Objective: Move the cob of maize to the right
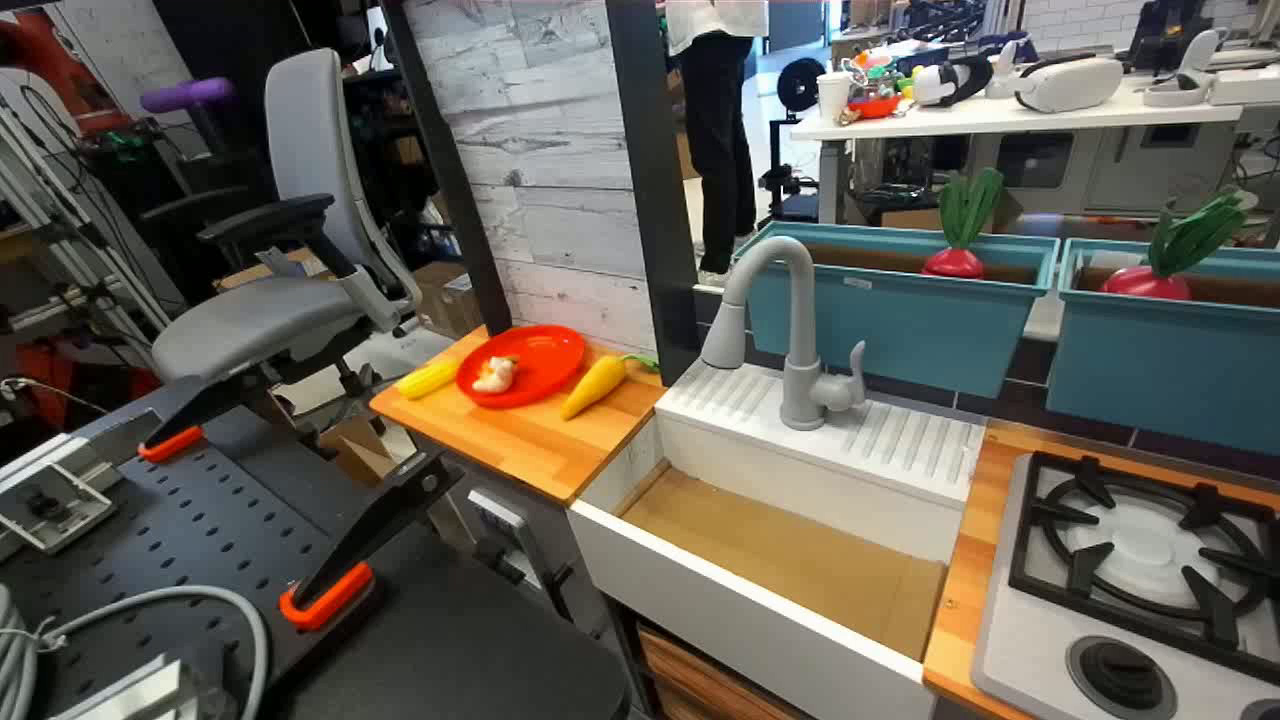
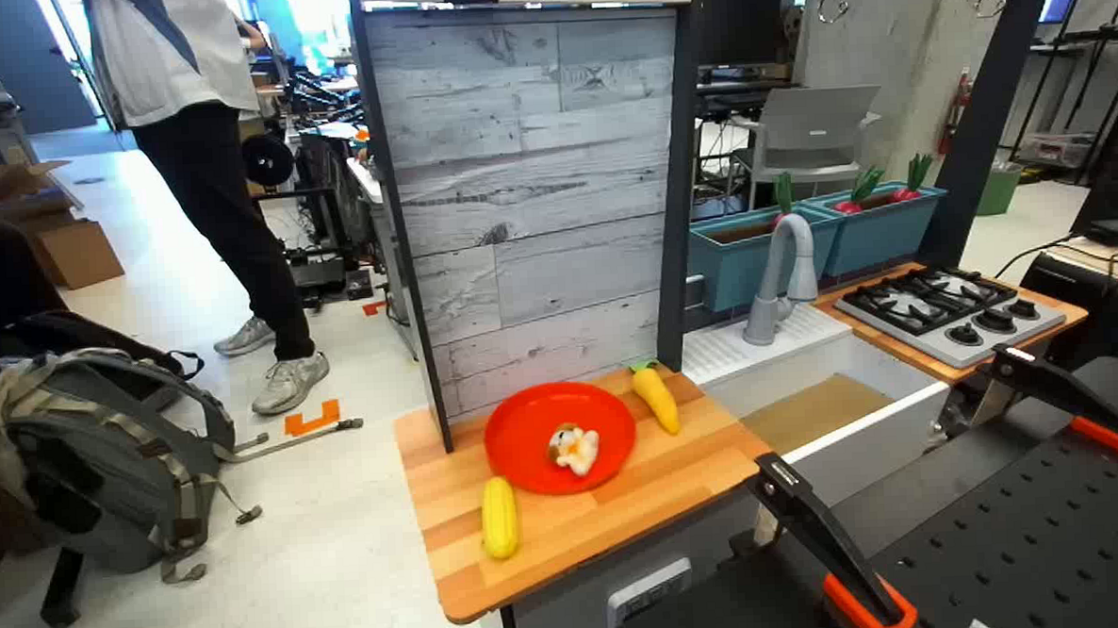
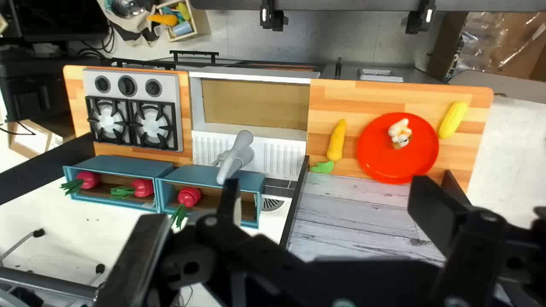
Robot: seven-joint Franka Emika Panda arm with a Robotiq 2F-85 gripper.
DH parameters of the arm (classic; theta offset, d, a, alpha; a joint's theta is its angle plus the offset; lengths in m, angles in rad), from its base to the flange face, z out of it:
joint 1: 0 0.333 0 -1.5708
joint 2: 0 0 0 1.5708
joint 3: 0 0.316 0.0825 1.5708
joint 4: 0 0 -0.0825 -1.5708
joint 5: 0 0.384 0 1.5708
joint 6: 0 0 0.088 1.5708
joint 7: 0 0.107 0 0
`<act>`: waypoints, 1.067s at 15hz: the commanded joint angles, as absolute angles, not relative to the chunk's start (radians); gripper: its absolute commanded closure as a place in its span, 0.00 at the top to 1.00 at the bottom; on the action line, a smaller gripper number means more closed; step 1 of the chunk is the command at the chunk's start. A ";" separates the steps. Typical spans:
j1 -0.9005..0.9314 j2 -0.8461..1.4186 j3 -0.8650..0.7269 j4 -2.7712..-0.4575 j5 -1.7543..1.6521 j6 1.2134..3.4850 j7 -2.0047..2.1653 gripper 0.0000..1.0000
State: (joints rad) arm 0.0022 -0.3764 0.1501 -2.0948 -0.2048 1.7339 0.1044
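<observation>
The cob of maize [image 3: 453,120] is a yellow elongated toy lying on the wooden counter [image 3: 362,94], beside a red plate [image 3: 371,155]. It also shows in both exterior views [image 1: 428,380] [image 2: 499,518], near the counter's outer end. My gripper [image 3: 320,187] shows only in the wrist view. Its black fingers are wide apart with nothing between them. It is apart from the cob and the counter, with the cob towards the upper right of the wrist view. Neither exterior view shows the arm.
A white toy [image 3: 400,132] lies on the red plate. A yellow carrot-like toy [image 3: 337,140] with a green top lies between plate and sink [image 3: 251,75]. A grey faucet [image 3: 236,155], a stove [image 3: 132,115], teal planters [image 3: 213,175] and an upright wood-look panel [image 3: 349,217] stand around.
</observation>
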 commanded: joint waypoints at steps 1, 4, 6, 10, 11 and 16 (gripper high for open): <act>0.021 -0.374 0.135 -2.091 -0.211 1.730 0.110 1.00; 0.021 -0.374 0.135 -2.090 -0.211 1.730 0.110 1.00; 0.021 -0.374 0.135 -2.090 -0.211 1.730 0.110 1.00; 0.021 -0.374 0.135 -2.090 -0.211 1.730 0.110 1.00; 0.021 -0.374 0.135 -2.090 -0.211 1.730 0.110 1.00; 0.035 -0.357 0.149 -2.136 -0.214 1.795 0.132 1.00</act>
